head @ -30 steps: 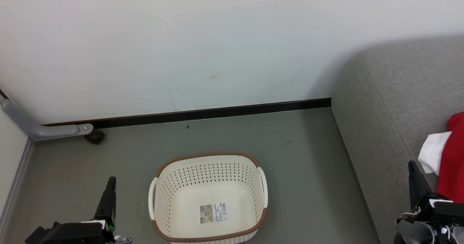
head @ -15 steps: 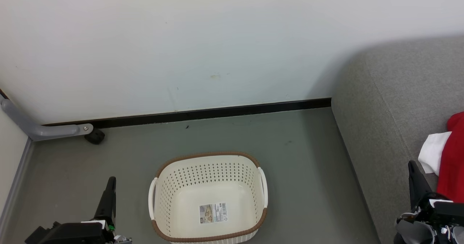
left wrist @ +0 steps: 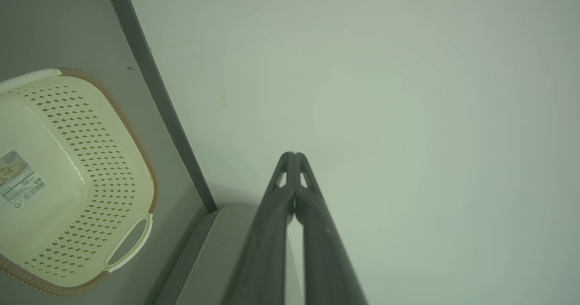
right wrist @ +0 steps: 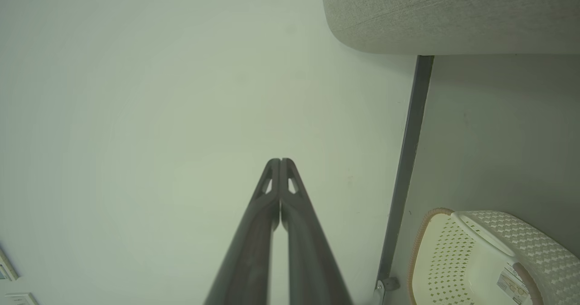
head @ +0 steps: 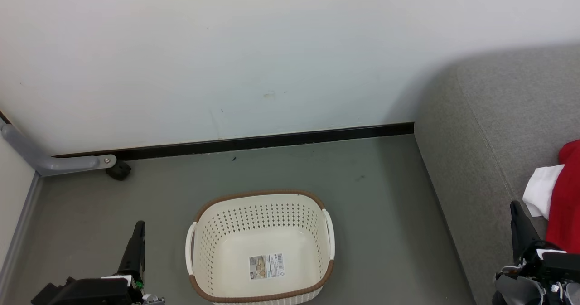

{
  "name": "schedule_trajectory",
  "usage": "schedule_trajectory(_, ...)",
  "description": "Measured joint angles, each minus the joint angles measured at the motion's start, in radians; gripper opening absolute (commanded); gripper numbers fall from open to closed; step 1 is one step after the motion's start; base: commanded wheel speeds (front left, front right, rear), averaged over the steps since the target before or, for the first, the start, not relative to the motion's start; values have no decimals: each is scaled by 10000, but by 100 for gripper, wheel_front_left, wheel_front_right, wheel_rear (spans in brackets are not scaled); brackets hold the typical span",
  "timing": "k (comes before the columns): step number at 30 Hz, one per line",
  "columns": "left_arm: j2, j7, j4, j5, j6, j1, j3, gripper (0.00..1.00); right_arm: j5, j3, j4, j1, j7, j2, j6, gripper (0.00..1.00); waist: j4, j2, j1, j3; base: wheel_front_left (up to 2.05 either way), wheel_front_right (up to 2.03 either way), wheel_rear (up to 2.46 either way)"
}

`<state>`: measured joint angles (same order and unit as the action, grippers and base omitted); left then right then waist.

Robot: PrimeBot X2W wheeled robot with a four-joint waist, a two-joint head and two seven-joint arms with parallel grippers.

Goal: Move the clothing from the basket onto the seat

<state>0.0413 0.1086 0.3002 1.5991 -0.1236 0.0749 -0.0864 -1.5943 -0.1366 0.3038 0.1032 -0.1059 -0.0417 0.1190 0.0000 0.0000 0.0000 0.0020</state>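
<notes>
Red clothing [head: 567, 205] on seat [head: 498, 114] cut off; left gripper [left wrist: 294, 155], right gripper [right wrist: 280, 161] closed.

Home-like living room corner: grey sofa seat [head: 521, 105], laundry basket [head: 260, 192], plain wall [head: 226, 46], dark skirting [head: 272, 141].

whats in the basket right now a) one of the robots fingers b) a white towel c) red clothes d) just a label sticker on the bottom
d: the basket shows a bare cream bottom with just the label sticker on it, while the red clothing lies over on the seat.
</notes>
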Motion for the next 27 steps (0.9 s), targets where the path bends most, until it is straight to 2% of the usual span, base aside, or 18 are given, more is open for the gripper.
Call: schedule_trajectory(27, 0, 0, -2, 0, 0, 0, 0, 0, 0, 2, -2, -1, 0, 0, 0, 0, 0, 0, 0, 0, 0, 0, 0)
